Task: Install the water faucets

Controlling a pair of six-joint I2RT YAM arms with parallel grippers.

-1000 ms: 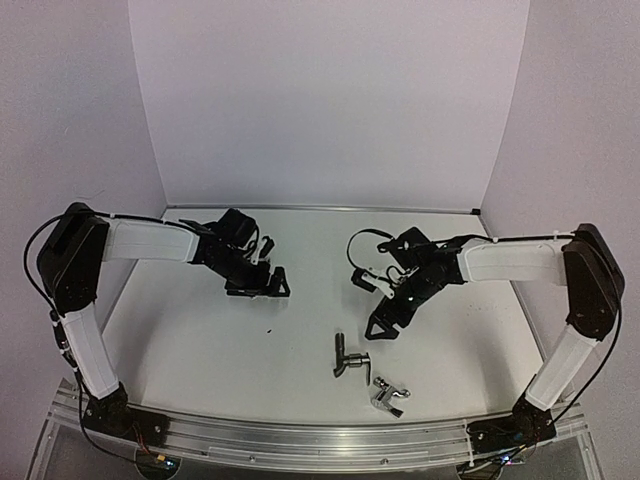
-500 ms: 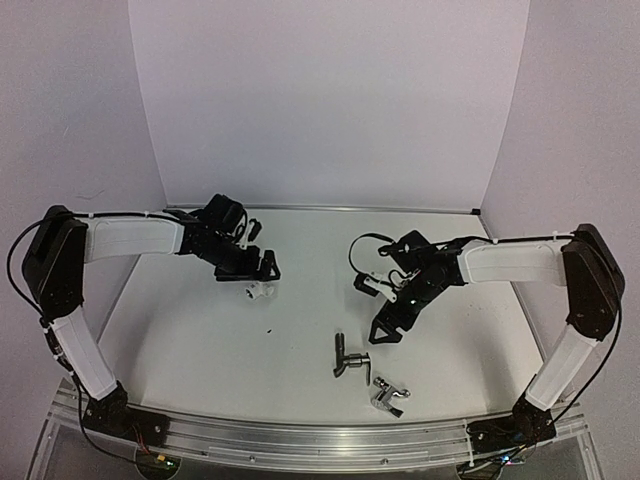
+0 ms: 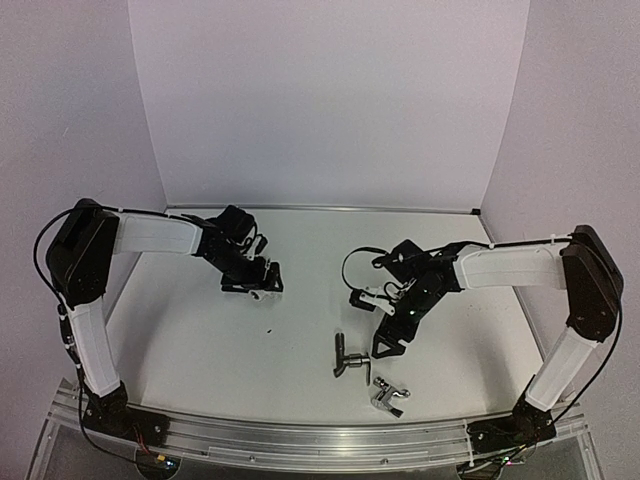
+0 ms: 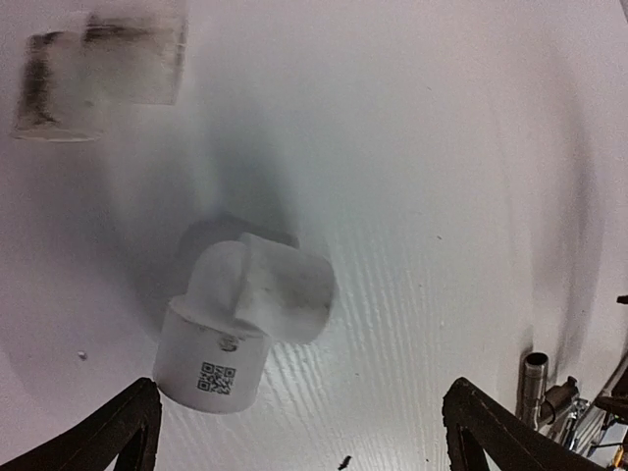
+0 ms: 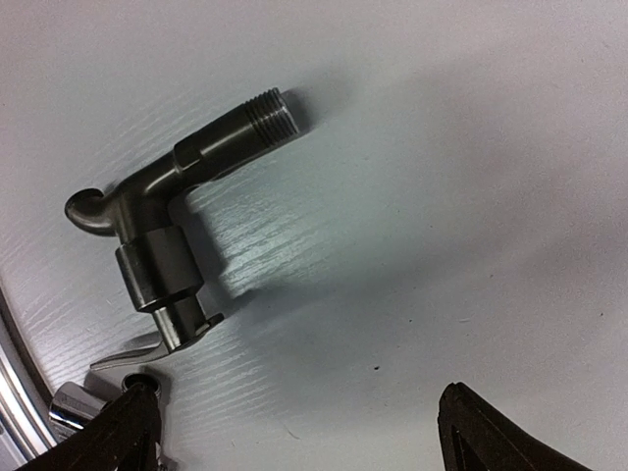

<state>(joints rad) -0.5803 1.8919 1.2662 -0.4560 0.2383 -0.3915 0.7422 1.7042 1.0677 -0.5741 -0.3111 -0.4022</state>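
The dark grey faucet lies on its side on the table, large in the right wrist view with its threaded end pointing up right. The chrome faucet lies just nearer the front edge and shows as a sliver in the right wrist view. My right gripper hovers open just behind and to the right of the dark faucet, holding nothing. Farther left on the table, my left gripper stands open over a white elbow fitting, which lies ahead of its fingertips.
A second white fitting shows blurred at the top left of the left wrist view. The dark faucet's threaded end shows at that view's right edge. White walls close the table at the back and sides, and an aluminium rail runs along the front.
My right gripper has moved toward the front edge, closer to the dark faucet. My left gripper drew back, uncovering the white fitting, then returned over it. Both stayed open.
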